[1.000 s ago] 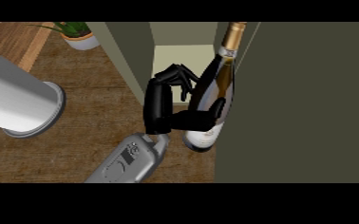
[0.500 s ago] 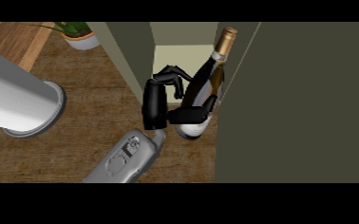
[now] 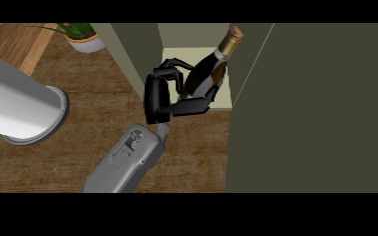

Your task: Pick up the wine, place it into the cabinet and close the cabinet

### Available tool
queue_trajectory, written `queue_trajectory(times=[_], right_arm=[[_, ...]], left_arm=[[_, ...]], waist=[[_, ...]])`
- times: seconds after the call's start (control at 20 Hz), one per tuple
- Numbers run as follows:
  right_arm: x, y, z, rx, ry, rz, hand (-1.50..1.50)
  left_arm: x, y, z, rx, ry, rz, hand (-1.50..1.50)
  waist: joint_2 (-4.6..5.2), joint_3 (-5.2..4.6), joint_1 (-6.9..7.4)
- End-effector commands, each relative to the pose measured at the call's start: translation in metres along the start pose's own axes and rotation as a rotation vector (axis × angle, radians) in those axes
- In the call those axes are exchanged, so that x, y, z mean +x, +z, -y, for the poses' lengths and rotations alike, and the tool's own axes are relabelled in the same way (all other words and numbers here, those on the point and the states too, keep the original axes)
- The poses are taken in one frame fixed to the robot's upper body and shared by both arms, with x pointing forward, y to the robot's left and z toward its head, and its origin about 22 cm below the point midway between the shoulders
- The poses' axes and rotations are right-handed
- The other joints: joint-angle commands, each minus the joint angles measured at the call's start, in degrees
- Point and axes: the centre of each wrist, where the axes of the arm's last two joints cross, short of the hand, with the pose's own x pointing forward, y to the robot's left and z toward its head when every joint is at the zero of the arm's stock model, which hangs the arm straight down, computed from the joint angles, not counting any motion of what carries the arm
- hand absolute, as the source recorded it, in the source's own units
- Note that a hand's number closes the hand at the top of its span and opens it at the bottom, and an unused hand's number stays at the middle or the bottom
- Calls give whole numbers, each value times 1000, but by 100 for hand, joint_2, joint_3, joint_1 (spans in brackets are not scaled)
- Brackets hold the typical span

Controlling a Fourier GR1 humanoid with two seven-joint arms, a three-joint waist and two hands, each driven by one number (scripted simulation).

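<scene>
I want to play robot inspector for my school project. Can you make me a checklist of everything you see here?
Surface: brown wooden counter.
Job's things: wine bottle, tilted, its lower part inside the open cabinet; the cabinet door stands open at the right.
Clutter: grey metal pot at the left; potted plant at the top left.
Hands: one hand, fingers and thumb curled round the bottle; which hand it is cannot be told for sure. The other hand is not in view.
Cables: nothing seen.
Surroundings: a lighter wooden board at the top left edge.
</scene>
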Motion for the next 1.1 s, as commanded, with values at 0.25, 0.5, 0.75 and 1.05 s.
queue_trajectory(times=[0.25, 0.5, 0.75, 1.05], right_arm=[[14, 29, -8, 10, -41, 66, -150], [11, 11, -3, 37, -47, 64, -150], [20, 17, -9, 15, -77, 58, -150], [10, 12, -3, 31, -67, 71, -150]], left_arm=[[-19, -29, -18, 2, 26, -58, 150], [-10, -59, -10, -12, -2, -83, 150], [-19, -55, -7, 11, -41, -89, 150], [-31, -69, -12, 37, -99, -17, 150]], waist=[[7, 0, -30], [23, -1, -46], [15, -3, -54], [35, -3, -86]])
